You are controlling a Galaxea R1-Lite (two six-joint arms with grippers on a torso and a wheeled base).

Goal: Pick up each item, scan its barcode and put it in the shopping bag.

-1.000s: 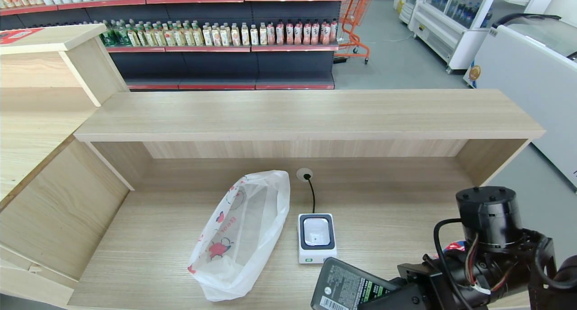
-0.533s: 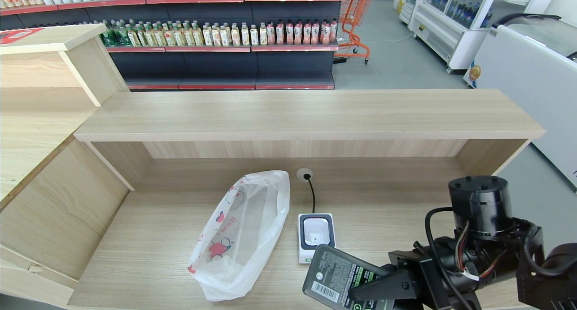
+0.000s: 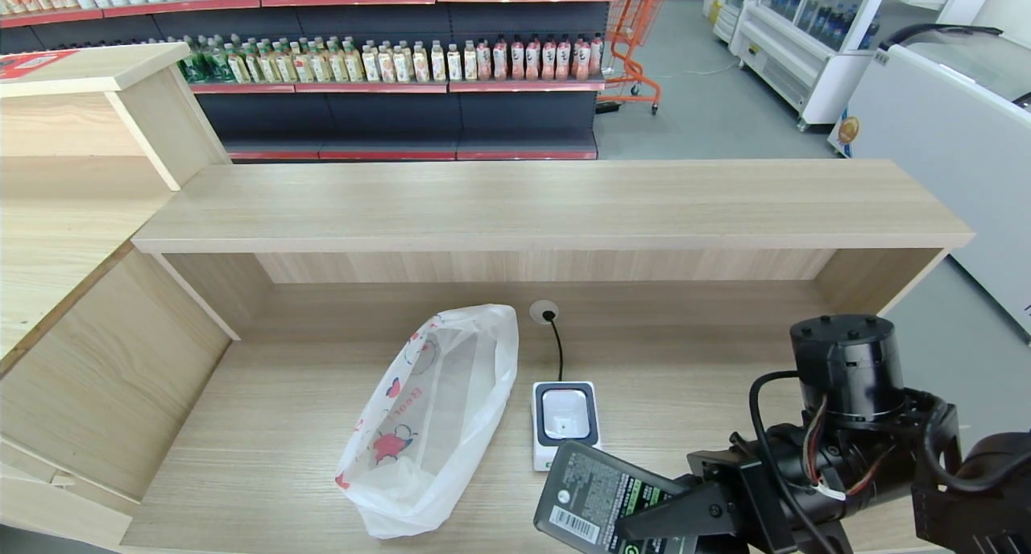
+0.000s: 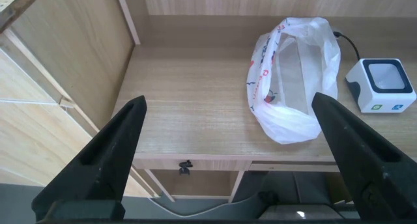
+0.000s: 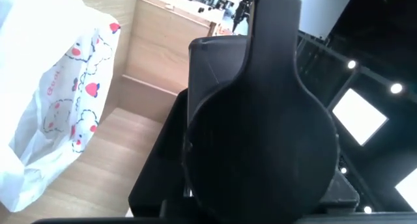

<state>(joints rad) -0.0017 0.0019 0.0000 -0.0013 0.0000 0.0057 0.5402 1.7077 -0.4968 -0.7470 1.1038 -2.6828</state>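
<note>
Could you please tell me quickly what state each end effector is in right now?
Left end effector: open, holding nothing.
Right end effector: closed on the dark packet, barcode side up.

We have the worktop across the lower half of the head view, with a raised ledge behind it at mid-frame. The shopping bag lies on the worktop, lower centre. The scanner sits just right of the bag with a narrow gap between them. Its cable runs back to a port by the rear wall. At the bottom edge, right of centre, the pack overlaps the scanner's near edge in frame. It is clamped in the fingers of the right gripper, which enters from lower right. Bottle shelves run along the top, with a cart to their right and freezers at upper right.
</note>
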